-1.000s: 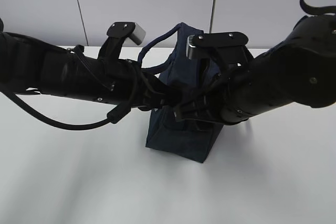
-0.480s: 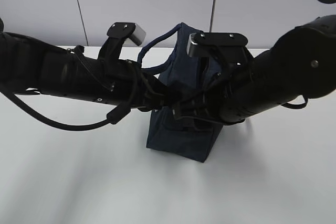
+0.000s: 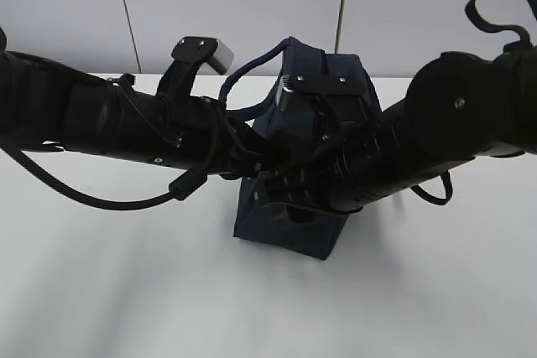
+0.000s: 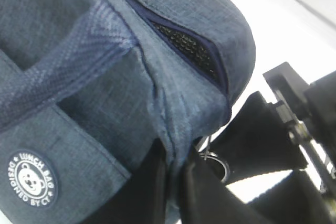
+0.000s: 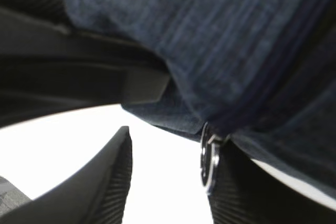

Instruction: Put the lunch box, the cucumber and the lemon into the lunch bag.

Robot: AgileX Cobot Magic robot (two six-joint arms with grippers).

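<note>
Looking across the white table (image 3: 101, 291), I see the navy lunch bag (image 3: 289, 228) standing upright at the centre, both arms meeting at its near left side. My left gripper (image 4: 176, 182) has its fingers pinched together on a fold of the bag's fabric near the zipper end. My right gripper (image 5: 168, 182) stands about half open, the metal ring pull (image 5: 207, 163) between its fingers, against the right one.
</note>
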